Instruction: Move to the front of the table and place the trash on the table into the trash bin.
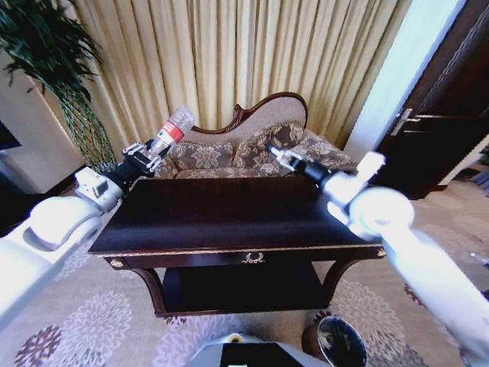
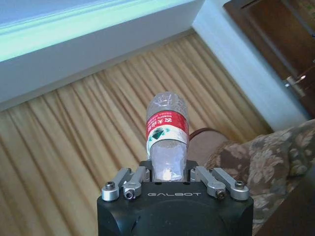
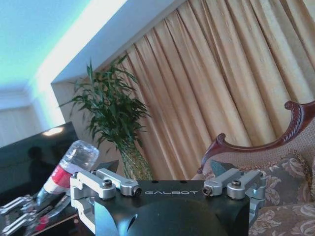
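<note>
The dark glossy table (image 1: pixel 229 222) stands right in front of me, with a gold ornament on its drawer. My left gripper (image 1: pixel 153 154) is raised over the table's far left corner. It is shut on the neck end of a clear plastic bottle (image 1: pixel 174 125) with a red-white label, which tilts up and away. In the left wrist view the bottle (image 2: pixel 167 123) rises from between the left gripper's (image 2: pixel 167 169) fingers. My right gripper (image 1: pixel 273 151) hovers open above the table's far right, nothing between its fingers (image 3: pixel 83 194). The trash bin (image 1: pixel 340 342) stands on the floor by the table's right front leg.
A carved-back patterned sofa (image 1: pixel 244 149) sits just behind the table, in front of gold curtains. A tall green plant (image 1: pixel 53 69) is at the back left and a dark door (image 1: pixel 443 115) at the right. Patterned carpet surrounds the table.
</note>
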